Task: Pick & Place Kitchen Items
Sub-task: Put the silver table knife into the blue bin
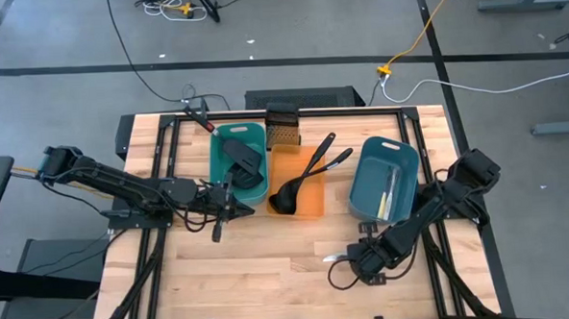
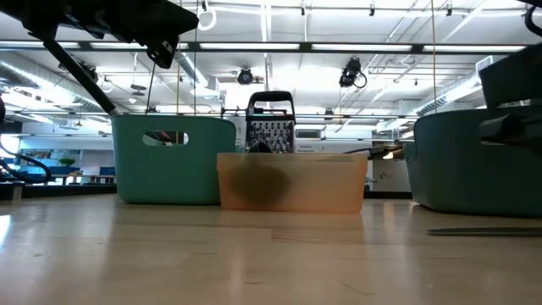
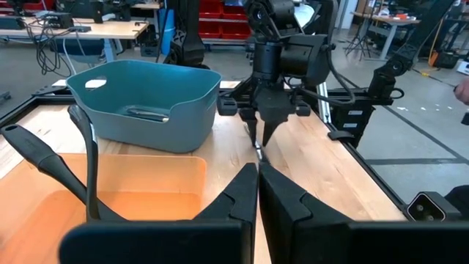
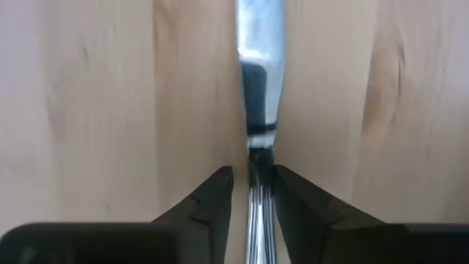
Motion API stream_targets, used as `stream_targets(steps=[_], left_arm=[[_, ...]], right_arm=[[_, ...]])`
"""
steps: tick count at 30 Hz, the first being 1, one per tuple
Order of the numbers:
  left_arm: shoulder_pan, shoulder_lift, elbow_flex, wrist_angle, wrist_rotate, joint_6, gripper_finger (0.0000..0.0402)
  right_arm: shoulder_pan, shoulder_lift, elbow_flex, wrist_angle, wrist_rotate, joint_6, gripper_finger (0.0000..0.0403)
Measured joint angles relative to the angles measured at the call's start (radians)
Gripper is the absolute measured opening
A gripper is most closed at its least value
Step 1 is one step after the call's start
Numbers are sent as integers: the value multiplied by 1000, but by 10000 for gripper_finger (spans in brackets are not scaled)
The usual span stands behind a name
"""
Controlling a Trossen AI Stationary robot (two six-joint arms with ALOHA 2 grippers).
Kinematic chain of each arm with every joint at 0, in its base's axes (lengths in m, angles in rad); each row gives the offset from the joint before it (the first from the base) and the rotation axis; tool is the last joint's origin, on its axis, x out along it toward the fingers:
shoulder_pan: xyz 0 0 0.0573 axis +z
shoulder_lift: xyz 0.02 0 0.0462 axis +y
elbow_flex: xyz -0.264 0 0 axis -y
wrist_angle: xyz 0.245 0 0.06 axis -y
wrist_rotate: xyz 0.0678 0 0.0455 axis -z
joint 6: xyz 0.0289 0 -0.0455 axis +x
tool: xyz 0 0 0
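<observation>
I see two all-black ladles [image 1: 300, 178] lying slanted across the orange tray, bowls low, handles poking over its rim. One black-headed spatula [image 1: 244, 158] rests in the teal tray. Pale cutlery [image 1: 388, 191] sits in the blue tray. One silvery piece [image 4: 258, 95] lies flat on the wood.

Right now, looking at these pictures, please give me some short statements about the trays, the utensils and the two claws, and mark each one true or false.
1. The right claw has a silvery cutlery piece between its fingers on the table. True.
2. The left claw is wide open. False: it is shut and holds nothing.
3. Two black ladles lie in the orange tray. True.
4. The orange tray stands to the right of the blue tray. False: it stands between the teal tray and the blue one.
</observation>
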State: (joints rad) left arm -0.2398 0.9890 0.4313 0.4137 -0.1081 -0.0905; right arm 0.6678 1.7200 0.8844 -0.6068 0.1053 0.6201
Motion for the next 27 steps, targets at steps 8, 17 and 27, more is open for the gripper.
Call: stream_targets(steps=[8, 17, 27], left_arm=[[0, 0, 0, 0, 0, -3, 18], [0, 0, 0, 2, 1, -10, 18], [-2, 0, 0, -2, 38, -11, 18]], right_arm=[[-13, 9, 18, 251, 55, -40, 57], [-88, 91, 20, 477, -1, -104, 39], [-150, 139, 33, 594, -40, -191, 24]])
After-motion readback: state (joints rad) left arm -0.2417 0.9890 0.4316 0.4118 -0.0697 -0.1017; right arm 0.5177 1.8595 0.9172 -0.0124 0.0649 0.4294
